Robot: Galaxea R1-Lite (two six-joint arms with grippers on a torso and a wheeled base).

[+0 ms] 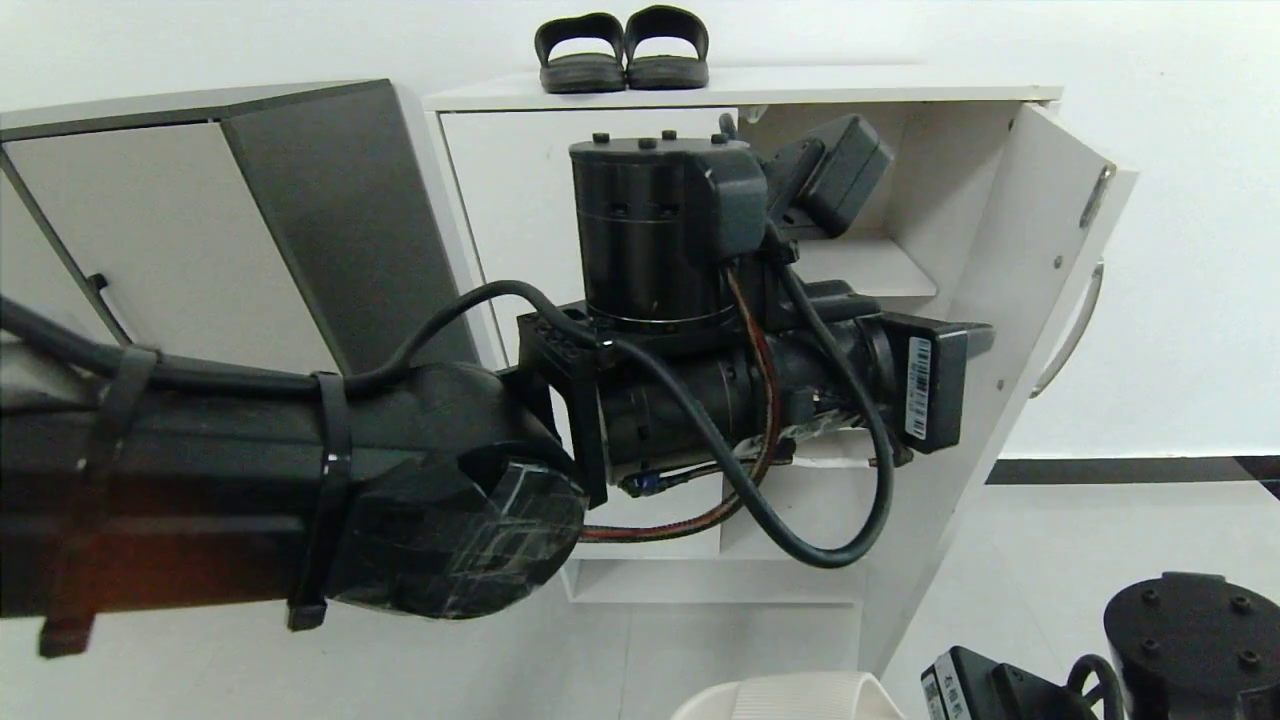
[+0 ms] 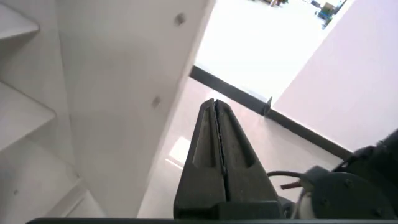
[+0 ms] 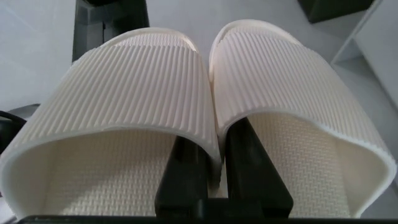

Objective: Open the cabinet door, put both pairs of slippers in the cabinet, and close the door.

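Noted: cabinet door (image 1: 1040, 300) open | black slippers (image 1: 622, 50) on cabinet top (image 1: 850, 88) | cream slippers (image 3: 149, 106) low, before that door; right gripper (image 3: 219, 171) clamped on their touching inner strap edges | left gripper (image 2: 216, 146) pressed together, empty | judged light, soft, flexible: pinch the 2 straps together.

One pair of slippers (image 1: 622, 50) was set side by side on top of the cabinet (image 1: 900, 92). The cabinet door (image 1: 1010, 330) was stood open to the right of the shelves (image 1: 870, 268). The other pair of slippers (image 3: 186, 93) was held side by side in the right gripper (image 3: 217, 155), low before the cabinet.
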